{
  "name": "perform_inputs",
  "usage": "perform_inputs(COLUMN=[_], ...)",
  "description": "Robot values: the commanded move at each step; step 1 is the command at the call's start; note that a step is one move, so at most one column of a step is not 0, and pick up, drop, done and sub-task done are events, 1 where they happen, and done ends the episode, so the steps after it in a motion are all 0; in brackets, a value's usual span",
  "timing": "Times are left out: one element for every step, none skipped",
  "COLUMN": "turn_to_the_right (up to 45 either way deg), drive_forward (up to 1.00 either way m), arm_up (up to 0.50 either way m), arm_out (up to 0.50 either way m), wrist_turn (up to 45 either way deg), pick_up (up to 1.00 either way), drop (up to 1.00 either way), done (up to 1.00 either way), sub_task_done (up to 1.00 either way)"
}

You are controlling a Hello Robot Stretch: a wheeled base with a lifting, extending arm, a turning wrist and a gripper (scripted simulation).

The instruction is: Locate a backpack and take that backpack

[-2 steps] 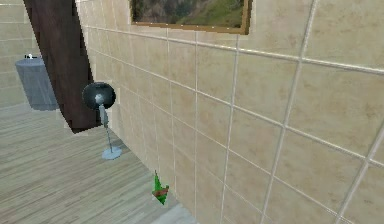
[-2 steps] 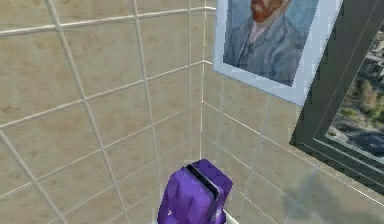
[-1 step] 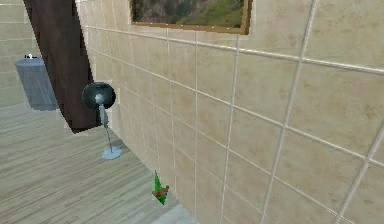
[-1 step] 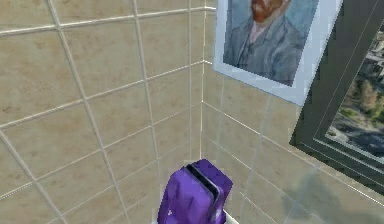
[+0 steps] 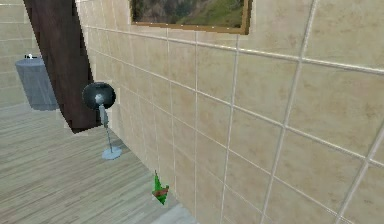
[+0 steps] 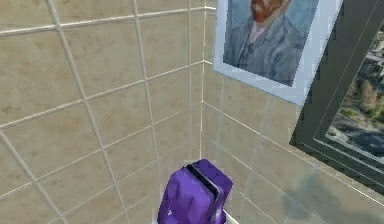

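Observation:
A purple backpack (image 6: 196, 197) with a dark zip line along its top stands at the bottom middle of the arm side view. It sits low in a corner where two beige tiled walls (image 6: 100, 110) meet, on a pale surface.
A portrait painting (image 6: 265, 40) and a dark-framed picture (image 6: 350, 100) hang on the wall right of the corner. In the forward view a tiled wall (image 5: 260, 110) with a framed landscape (image 5: 190, 12) runs close on the right. A dark-headed stand (image 5: 101, 100), a grey bin (image 5: 36, 82), a brown panel (image 5: 62, 55) and a small green thing (image 5: 157, 188) occupy the wooden floor.

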Motion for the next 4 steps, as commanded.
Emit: perform_inputs(turn_to_the_right=[0.0, 0.0, 0.0, 0.0], drive_forward=[0.00, 0.00, 0.00, 0.00], arm_up=[0.00, 0.00, 0.00, -0.30], arm_out=[0.00, 0.00, 0.00, 0.00], wrist_turn=[45.0, 45.0, 45.0, 0.0], pick_up=[0.00, 0.00, 0.00, 0.00], drop=[0.00, 0.00, 0.00, 0.00], done=[0.00, 0.00, 0.00, 0.00], sub_task_done=[0.00, 0.00, 0.00, 0.00])
